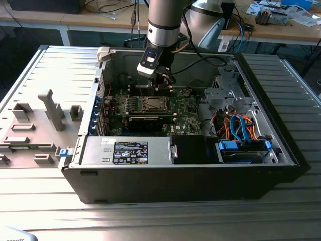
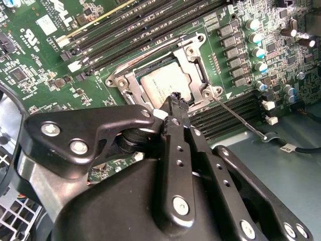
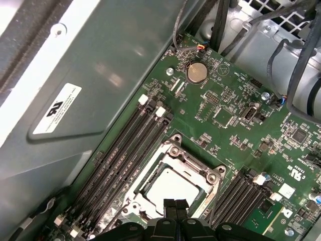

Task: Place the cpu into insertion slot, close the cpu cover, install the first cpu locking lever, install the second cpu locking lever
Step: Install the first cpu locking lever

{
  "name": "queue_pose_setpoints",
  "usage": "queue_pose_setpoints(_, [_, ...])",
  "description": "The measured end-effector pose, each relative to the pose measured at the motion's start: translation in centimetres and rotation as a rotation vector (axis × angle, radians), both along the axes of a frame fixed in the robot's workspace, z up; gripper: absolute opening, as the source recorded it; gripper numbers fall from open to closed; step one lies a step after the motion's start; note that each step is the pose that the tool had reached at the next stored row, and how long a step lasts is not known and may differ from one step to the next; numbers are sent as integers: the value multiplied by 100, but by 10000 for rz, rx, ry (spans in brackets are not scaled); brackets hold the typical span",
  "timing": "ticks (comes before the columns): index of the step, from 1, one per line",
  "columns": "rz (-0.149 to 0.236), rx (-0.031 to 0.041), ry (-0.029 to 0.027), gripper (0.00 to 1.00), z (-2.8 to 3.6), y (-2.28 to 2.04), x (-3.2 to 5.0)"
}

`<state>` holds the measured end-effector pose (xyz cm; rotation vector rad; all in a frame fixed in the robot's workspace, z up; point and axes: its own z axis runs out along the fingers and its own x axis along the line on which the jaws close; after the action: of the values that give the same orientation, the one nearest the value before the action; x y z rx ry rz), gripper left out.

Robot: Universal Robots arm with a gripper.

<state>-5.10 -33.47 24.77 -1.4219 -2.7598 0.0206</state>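
Second wrist view has the cpu (image 2: 159, 85) sitting in the slot (image 2: 123, 79) with the cover (image 2: 197, 68) down around it. Gripper (image 2: 175, 100) is pinched shut on nothing, hovering right over the cpu's near edge, with a lever (image 2: 236, 115) sticking out sideways.

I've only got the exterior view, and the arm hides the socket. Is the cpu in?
Observer: Yes. In both wrist views the cpu sits in place, pale face up.
Operator: And the cover?
Observer: The cpu cover lies down around it, framing its face.
Operator: Levers?
Observer: In the second wrist view one thin lever rod juts out from the cover's corner, not tucked alongside the frame.
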Motion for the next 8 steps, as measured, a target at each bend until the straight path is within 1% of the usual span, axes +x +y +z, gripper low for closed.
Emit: queue_pose_setpoints(8, [94, 0, 0, 11, 0, 0, 0])
